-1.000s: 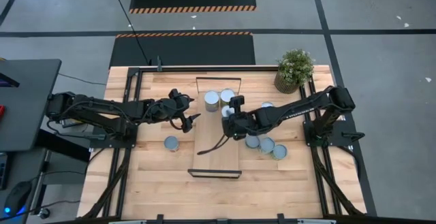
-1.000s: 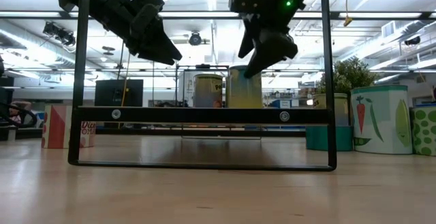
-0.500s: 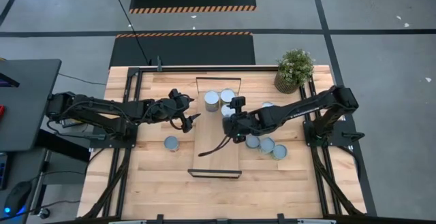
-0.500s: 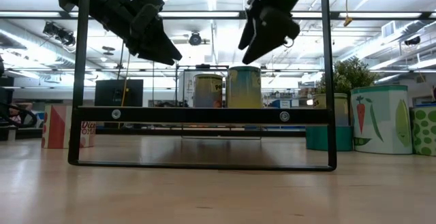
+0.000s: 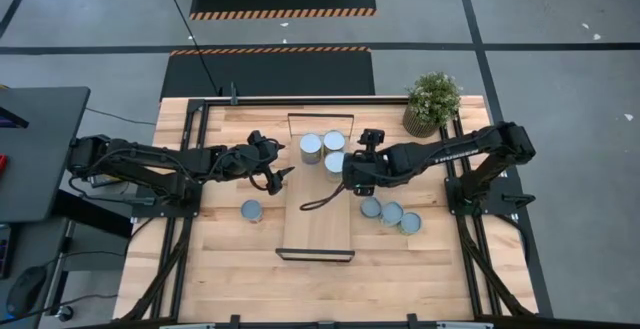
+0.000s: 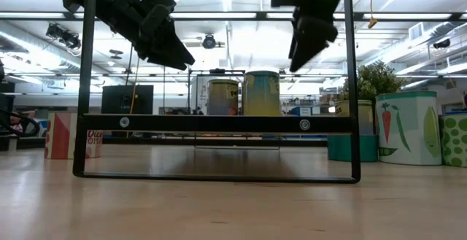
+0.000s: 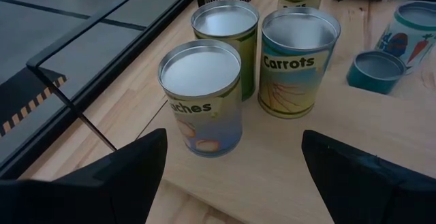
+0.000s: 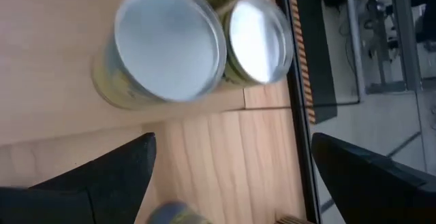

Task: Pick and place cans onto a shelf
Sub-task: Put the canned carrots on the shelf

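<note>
Three cans [image 5: 322, 153] on shelf [image 5: 320, 219], beside open right pincer [image 5: 352, 182]

left gripper [image 5: 284, 174]: fingers apart, empty | right gripper [image 5: 349, 181]: fingers apart, empty

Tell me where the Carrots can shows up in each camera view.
High view: the Carrots can is the lowest of the three cans on the shelf.
Low view: the right-hand can behind the shelf's black bar.
Left wrist view: upper right, label readable.
Right wrist view: probably the larger lid, upper left.
Shared landmark: the Peaches can beside it.
</note>
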`<state>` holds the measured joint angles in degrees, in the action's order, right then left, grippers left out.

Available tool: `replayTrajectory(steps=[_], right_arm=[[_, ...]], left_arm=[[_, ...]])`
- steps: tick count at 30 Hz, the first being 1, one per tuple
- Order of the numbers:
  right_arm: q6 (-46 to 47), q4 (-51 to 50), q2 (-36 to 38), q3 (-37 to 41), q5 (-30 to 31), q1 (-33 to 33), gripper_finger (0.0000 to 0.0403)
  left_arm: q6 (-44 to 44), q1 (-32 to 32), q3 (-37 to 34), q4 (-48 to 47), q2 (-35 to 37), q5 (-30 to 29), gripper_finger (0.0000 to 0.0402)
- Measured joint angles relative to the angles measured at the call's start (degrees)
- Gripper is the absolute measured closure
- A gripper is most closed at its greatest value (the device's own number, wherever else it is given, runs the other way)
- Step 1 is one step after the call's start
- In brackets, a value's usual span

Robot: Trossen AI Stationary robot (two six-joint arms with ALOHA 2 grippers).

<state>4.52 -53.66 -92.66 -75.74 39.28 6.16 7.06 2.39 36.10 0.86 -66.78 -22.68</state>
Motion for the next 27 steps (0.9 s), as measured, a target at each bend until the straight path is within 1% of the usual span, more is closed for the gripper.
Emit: replayTrajectory(steps=[5, 9, 12, 19, 27], right_arm=[[-2.58, 4.50, 0.08, 4.68, 0.05, -3.45, 0.0004], [-5.98, 11.31, 0.09, 8.12, 0.97, -5.50, 0.0004], [-8.11, 15.36, 0.09, 9.02, 2.01, -6.06, 0.0004], [-12.00, 19.40, 0.09, 9.13, 2.06, -4.45, 0.0004], [-13.48, 24.33, 0.04, 9.13, 1.71, -2.47, 0.0004]], left_arm=[[-0.19, 0.00, 0.00, -0.05, 0.00, 0.00, 0.0056], [-0.21, 0.00, 0.00, -0.13, 0.00, 0.00, 0.0056], [-0.19, 0.00, 0.02, -0.18, 0.00, 0.00, 0.0056], [-0.19, 0.00, 0.02, -0.20, 0.00, 0.00, 0.0056], [-0.23, 0.00, 0.02, -0.17, 0.00, 0.00, 0.0056]])
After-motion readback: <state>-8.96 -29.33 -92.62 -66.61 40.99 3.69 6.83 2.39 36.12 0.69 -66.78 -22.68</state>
